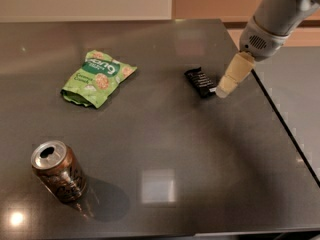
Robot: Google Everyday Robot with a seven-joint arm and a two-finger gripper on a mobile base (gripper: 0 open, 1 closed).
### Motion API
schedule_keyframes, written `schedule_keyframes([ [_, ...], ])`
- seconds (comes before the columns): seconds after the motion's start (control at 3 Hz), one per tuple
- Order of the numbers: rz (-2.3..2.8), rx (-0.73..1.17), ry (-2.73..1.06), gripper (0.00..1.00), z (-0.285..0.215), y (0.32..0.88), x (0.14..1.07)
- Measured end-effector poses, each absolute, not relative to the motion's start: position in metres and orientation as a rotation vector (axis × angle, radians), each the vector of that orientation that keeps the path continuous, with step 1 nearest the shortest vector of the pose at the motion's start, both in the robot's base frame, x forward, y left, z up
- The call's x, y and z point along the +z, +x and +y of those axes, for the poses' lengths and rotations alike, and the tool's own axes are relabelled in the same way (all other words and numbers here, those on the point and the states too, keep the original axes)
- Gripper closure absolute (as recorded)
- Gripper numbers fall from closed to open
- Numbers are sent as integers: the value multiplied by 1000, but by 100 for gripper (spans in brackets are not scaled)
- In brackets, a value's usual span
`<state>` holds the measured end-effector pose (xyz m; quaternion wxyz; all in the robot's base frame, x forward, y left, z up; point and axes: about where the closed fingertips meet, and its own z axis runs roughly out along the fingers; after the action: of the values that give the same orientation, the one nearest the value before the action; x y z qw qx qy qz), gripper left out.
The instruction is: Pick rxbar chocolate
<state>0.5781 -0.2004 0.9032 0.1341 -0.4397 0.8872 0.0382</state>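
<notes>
Dark table (165,134), gripper (223,89) just beside rxbar chocolate (200,82), grip state unclear

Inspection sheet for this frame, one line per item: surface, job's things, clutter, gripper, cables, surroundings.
Surface: dark glossy table, light reflections on it.
Job's things: rxbar chocolate lying flat near the right edge.
Clutter: green snack pouch at back left; opened soda can standing at front left.
Grippers: gripper at the bar's right end in view; height above the table and contact unclear.
Cables: nothing seen.
Surroundings: grey surface to the right; pale wall behind.
</notes>
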Motion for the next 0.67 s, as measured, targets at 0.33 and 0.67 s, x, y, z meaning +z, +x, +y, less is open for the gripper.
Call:
schedule_keyframes([
  [0.33,2638,100,-1206,0,-182,598,895],
  [0.67,2704,52,-1130,0,-172,616,886],
])
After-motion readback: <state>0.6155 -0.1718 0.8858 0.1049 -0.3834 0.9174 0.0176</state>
